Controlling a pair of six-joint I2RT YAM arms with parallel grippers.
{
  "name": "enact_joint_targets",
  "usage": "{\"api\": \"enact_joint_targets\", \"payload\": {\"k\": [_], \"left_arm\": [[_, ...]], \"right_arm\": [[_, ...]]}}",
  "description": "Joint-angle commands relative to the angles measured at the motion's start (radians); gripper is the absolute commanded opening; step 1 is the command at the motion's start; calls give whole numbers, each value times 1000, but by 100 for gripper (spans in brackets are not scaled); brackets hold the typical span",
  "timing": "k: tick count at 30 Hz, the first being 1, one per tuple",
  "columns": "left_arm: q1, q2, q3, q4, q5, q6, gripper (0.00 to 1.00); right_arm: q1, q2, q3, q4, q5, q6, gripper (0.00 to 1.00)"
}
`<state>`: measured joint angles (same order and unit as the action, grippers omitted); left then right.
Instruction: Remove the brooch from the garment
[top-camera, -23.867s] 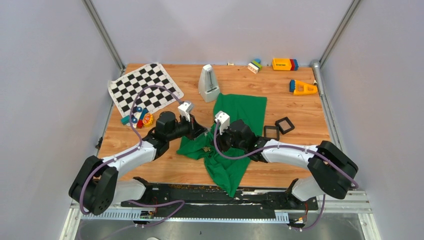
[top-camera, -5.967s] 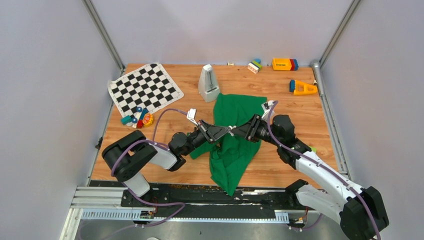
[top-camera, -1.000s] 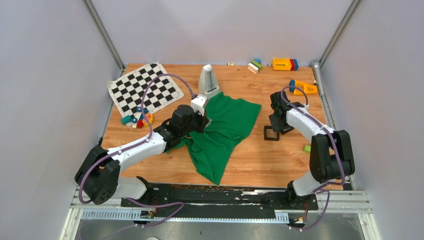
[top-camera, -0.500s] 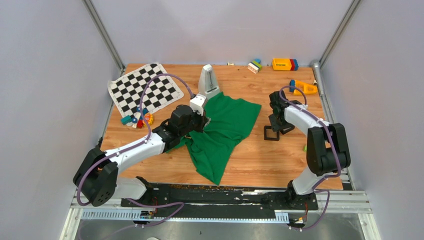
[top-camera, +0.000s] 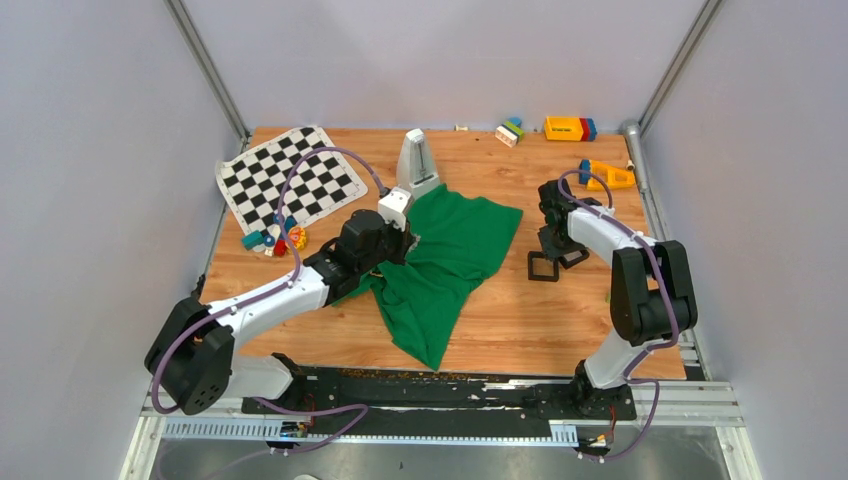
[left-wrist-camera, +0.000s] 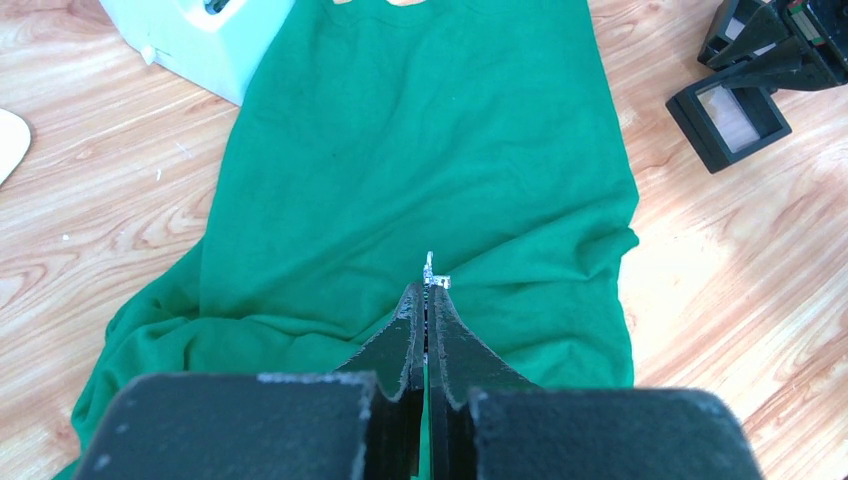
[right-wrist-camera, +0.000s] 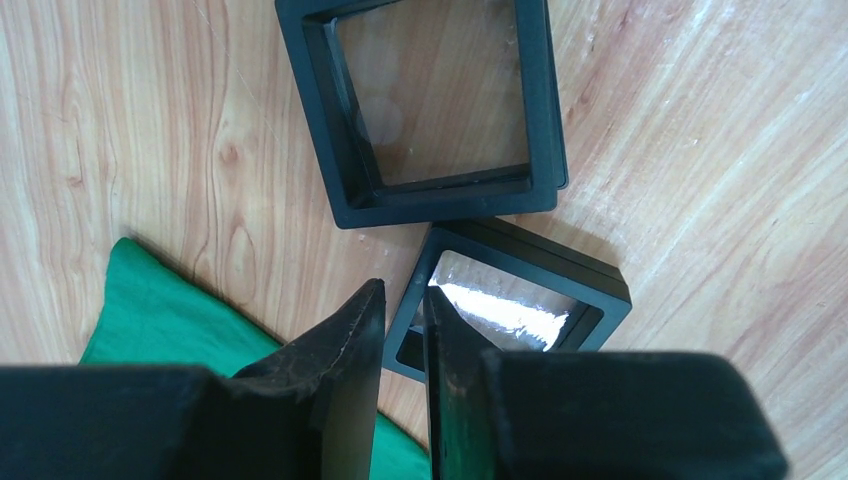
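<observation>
The green garment (top-camera: 450, 250) lies crumpled mid-table, also in the left wrist view (left-wrist-camera: 400, 150). My left gripper (top-camera: 407, 246) hovers over its left part, shut (left-wrist-camera: 428, 290), with a tiny silver metal piece (left-wrist-camera: 431, 272) sticking out from between the tips. I cannot tell whether that piece belongs to the brooch; no red-orange brooch shows in any view. My right gripper (top-camera: 553, 250) is at two black square frames right of the cloth. Its jaws (right-wrist-camera: 405, 290) stand narrowly open astride the left rim of the nearer frame (right-wrist-camera: 540, 262), which holds a shiny film.
The second black frame (right-wrist-camera: 303, 60) lies just beyond the first; both show from above (top-camera: 543, 266). A pale metronome (top-camera: 416, 167) stands behind the garment, a chequered mat (top-camera: 288, 175) at back left with small toys (top-camera: 272, 240) below it. Coloured blocks (top-camera: 570, 128) line the back right.
My right gripper has moved right to the frame's rim and its elbow has swung slightly left. The left arm and the garment have barely moved.
</observation>
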<state>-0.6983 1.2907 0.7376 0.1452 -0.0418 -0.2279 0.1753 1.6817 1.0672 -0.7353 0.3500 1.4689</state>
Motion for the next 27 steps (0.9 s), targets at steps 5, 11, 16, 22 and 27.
{"api": "enact_joint_targets", "payload": {"k": [5, 11, 16, 22, 27], "left_arm": [[-3, -40, -3, 11, -22, 25, 0], [-3, -41, -1, 8, -20, 27, 0], [-3, -41, 0, 6, -18, 29, 0], [-3, -41, 2, 4, -19, 30, 0], [-3, -38, 2, 5, -20, 30, 0]], "right_arm": [[-6, 17, 39, 13, 16, 1, 22], [-8, 32, 50, 12, 10, -2, 24], [-9, 45, 56, 16, 2, -5, 23], [-9, 41, 60, 15, -1, -16, 1], [-8, 3, 55, 17, -22, -31, 0]]}}
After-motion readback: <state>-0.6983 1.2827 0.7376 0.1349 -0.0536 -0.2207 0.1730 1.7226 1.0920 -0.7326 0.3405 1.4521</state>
